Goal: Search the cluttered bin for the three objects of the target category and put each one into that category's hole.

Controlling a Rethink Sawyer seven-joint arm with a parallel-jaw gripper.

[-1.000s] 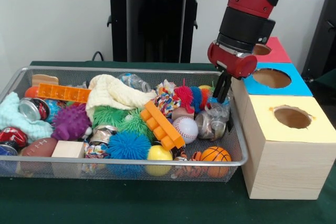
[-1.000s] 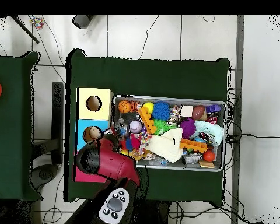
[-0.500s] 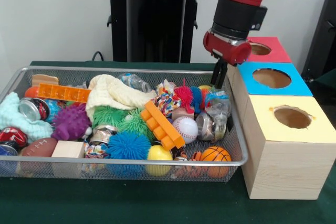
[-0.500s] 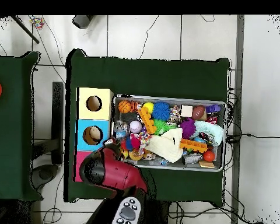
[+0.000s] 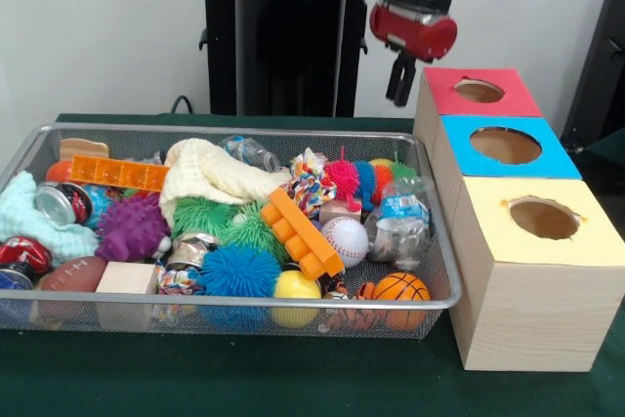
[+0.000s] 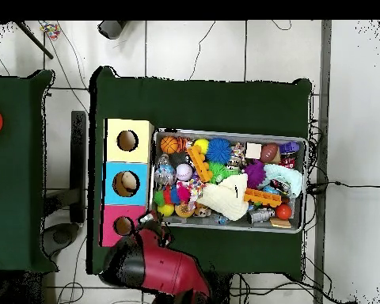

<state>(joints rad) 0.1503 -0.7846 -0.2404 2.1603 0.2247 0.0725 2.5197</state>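
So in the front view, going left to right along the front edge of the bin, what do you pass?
Brown football → wooden block → blue spiky ball → yellow ball → small basketball → yellow-topped box.

No readable text, labels or numbers; print on cans [image 5: 61, 204] too blurred to read.

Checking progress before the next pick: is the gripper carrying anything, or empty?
Empty. The gripper hangs above the bin beside the red box, with nothing between or under its jaws.
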